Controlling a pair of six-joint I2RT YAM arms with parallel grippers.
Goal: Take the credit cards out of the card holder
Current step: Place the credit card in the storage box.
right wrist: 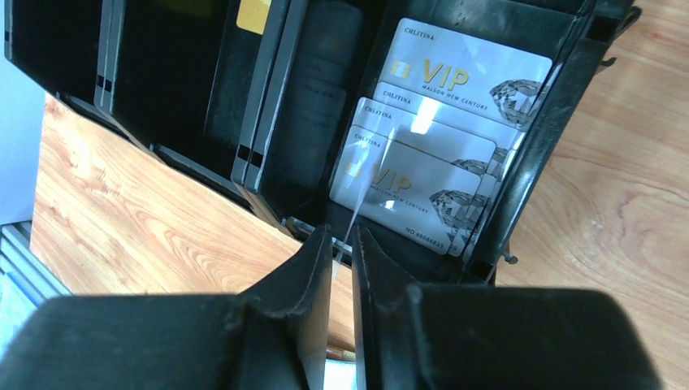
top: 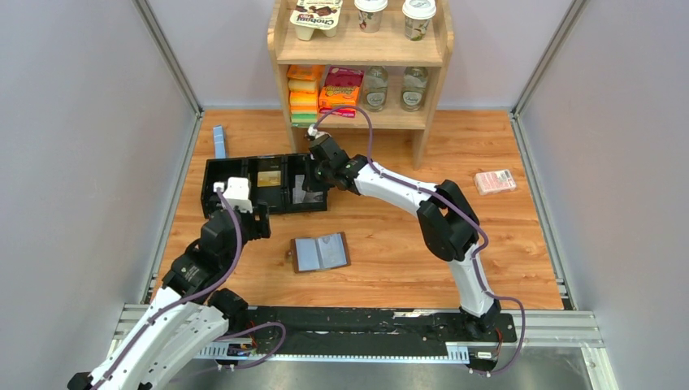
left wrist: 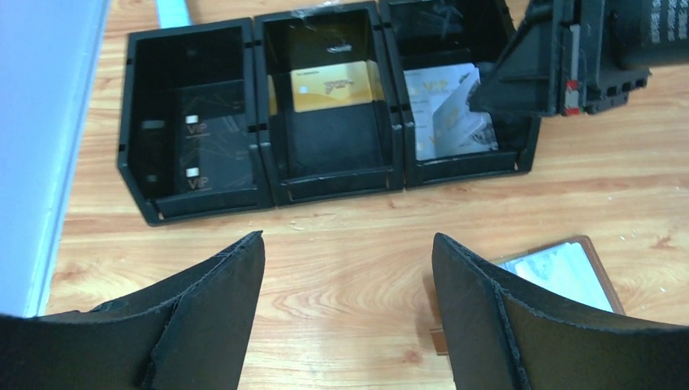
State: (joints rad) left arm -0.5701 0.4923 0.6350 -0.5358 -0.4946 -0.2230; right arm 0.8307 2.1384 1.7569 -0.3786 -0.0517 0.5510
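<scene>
Hovering the left tool (left wrist: 348, 238) well above the bench (left wrist: 349, 325) by the black tray's left end, fingers spread wide and gripping nothing, probably parking it clear of the other arm's path while waiting beside the wallet. Leaving the card holder (top: 321, 252) lying open and flat just right of that tool, grey-blue inside facing up, touching neither tool; showing nothing certain about cards sitting in its pockets. Reaching past it with the right tool (right wrist: 341, 236), tilting down over the rightmost compartment of the black tray (left wrist: 333, 188). Pinching, apparently, one of the credit cards (right wrist: 431, 183) edge-on between nearly closed fingers, its free end dipping into that compartment; judging this the drop-off step. Piling the silver ones there overlapped against the sloping floor, seemingly sorting by colour: gold card (left wrist: 333, 85) sitting in the middle compartment, dark card (left wrist: 203, 142) in the left. Calling next for opening squarely above the pile, avoiding catching the compartment wall. Passing over the blue strip (top: 219, 140), the pink-red packet (top: 495, 181) and the wooden shelf (top: 361, 55) farther back, none mattering here.
</scene>
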